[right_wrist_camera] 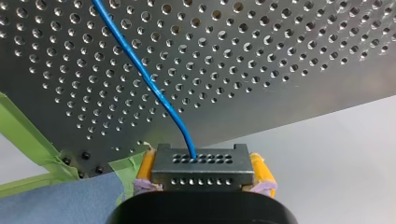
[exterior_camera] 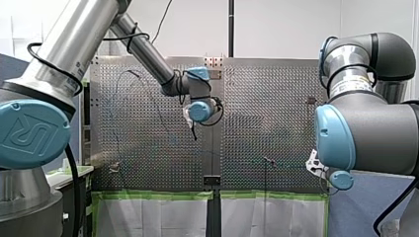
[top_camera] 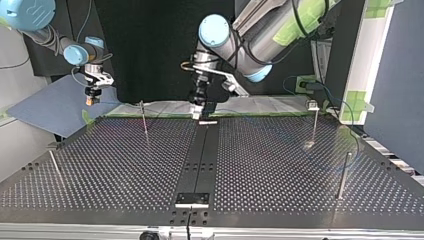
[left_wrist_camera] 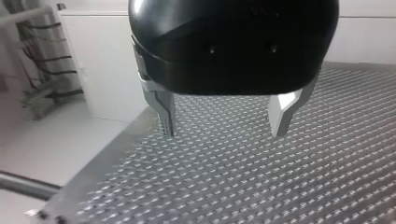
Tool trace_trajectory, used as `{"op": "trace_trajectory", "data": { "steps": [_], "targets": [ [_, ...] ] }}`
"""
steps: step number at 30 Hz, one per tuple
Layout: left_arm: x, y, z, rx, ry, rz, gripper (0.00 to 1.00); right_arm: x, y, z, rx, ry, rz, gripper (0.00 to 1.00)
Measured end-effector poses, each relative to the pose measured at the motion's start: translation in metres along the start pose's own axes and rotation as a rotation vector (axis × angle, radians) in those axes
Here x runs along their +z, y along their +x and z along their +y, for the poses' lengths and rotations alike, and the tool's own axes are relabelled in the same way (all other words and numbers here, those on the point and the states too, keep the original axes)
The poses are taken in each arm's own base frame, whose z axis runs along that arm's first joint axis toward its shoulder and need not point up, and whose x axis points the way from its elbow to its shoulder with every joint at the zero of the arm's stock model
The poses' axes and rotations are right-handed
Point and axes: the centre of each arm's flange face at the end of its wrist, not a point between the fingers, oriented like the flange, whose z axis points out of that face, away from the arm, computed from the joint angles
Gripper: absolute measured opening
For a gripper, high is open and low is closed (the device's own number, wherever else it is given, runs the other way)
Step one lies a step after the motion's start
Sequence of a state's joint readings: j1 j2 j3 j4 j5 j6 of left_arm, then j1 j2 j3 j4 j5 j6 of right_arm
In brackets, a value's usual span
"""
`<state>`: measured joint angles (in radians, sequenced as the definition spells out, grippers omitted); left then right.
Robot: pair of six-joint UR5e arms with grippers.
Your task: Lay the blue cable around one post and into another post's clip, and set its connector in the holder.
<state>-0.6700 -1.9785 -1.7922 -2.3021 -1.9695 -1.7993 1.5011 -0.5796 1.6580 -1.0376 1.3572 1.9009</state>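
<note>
My right gripper (right_wrist_camera: 202,168) is closed on the connector (right_wrist_camera: 201,159), which sits square between the yellow pads (right_wrist_camera: 258,167), one pad pressed to each side. The connector is a dark grey rectangular block whose exposed face carries two rows of small holes. The blue cable (right_wrist_camera: 144,79) leaves the upper row near its middle, rises in a gentle curve and runs away ahead of the gripper across the perforated table (right_wrist_camera: 280,65). It is thin, a uniform bright blue, and free of kinks over the stretch I can see. The held connector is off the table, just outside a corner edged with green tape (right_wrist_camera: 28,140). In the top view my right gripper (top_camera: 90,97) hangs at the far left, beyond the table's far edge and apart from the nearest post (top_camera: 144,121). My left gripper (left_wrist_camera: 224,127) stands over the perforated surface with its metal fingers (left_wrist_camera: 166,109) spread wide and nothing between them.
</note>
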Motion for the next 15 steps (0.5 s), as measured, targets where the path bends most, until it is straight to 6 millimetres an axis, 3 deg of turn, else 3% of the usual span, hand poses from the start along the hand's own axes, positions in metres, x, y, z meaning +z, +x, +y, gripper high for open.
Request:
{"op": "trace_trajectory", "data": {
  "steps": [11,15],
  "targets": [
    [-0.022,-0.024,0.013,0.017,-0.028,-0.032,1.0,0.0,-0.001,-0.002,0.0,0.003,-0.003,0.0],
    [-0.038,-0.007,0.027,0.072,-0.076,0.005,1.0,0.0,-0.001,-0.003,0.0,0.003,-0.003,0.0]
  ]
}}
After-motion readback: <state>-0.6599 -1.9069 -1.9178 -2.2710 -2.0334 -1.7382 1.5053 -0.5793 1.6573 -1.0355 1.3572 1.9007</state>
